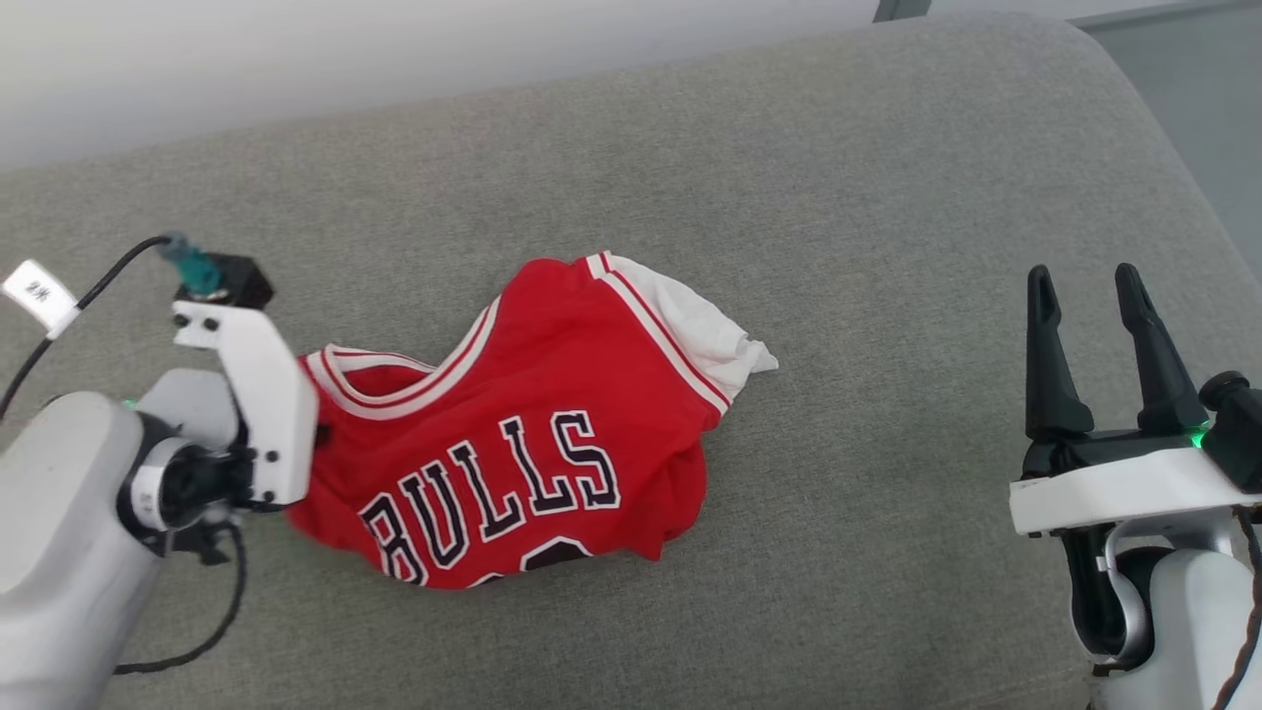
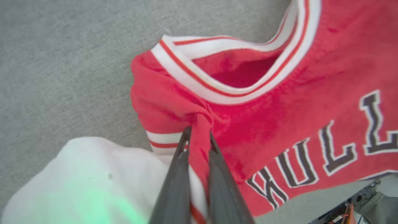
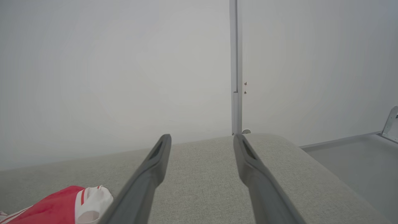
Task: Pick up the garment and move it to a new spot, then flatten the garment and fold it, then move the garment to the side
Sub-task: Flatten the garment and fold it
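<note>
The garment (image 1: 532,414), a small red jersey with white-and-red striped trim and black "BULLS" lettering, lies crumpled on the grey cushion (image 1: 690,177), white lining showing at its far right. In the left wrist view my left gripper (image 2: 199,135) is shut on a pinched fold of the garment (image 2: 279,102) just below the striped collar. In the head view the left wrist's white mount covers that gripper at the garment's left edge. My right gripper (image 1: 1085,296) stands open far to the right, nothing between its fingers; in its wrist view the garment (image 3: 62,207) shows at the lower left.
The grey cushion has a rounded far right corner (image 1: 1104,59), with floor (image 1: 1203,89) beyond it. A pale wall (image 3: 124,62) runs behind the cushion. A black cable (image 1: 89,286) with a white tag trails from my left wrist.
</note>
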Available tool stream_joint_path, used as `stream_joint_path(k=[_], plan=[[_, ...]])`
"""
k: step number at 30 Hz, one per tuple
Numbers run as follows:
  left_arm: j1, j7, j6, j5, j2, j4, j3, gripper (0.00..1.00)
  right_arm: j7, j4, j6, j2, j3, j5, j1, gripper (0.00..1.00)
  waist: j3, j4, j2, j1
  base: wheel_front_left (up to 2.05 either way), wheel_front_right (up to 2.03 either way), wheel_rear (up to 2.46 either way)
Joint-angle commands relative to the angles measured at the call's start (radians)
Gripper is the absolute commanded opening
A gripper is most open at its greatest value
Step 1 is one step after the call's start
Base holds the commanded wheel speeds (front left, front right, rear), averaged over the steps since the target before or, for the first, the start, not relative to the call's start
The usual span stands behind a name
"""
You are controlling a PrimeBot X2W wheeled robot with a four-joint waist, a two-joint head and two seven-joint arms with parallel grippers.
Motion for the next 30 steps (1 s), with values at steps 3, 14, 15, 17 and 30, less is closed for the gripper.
stream_joint_path(k=[3,14,15,17,30], plan=[[0.030,0.031,0.016,-0.030,-0.012,-0.079,-0.006,0.00,-0.006,-0.004,-0.001,0.000,-0.009,-0.009,-0.002,1.00,-0.006,0.014,0.0000,-0.0001,0.00,0.00,0.00],[0.175,0.067,0.071,-0.044,0.007,-0.294,-0.052,1.00,-0.011,0.001,-0.001,0.000,-0.001,0.007,-0.003,1.00,-0.001,0.042,0.0000,-0.0001,0.00,0.00,0.00],[0.174,0.058,0.070,-0.045,0.008,-0.292,-0.047,1.00,-0.012,0.002,-0.001,0.000,0.001,0.007,-0.005,1.00,-0.001,0.044,0.0000,-0.0001,0.00,0.00,0.00],[0.157,0.047,0.076,-0.060,0.013,-0.284,-0.021,1.00,-0.010,0.006,-0.001,0.000,0.003,0.007,-0.010,1.00,-0.004,0.046,0.0000,-0.0001,0.00,0.00,0.00],[0.054,0.113,0.126,-0.072,0.086,-0.210,0.053,1.00,0.005,-0.001,-0.001,0.000,0.015,-0.001,0.012,1.00,-0.044,0.039,0.0000,-0.0001,0.00,0.00,0.00]])
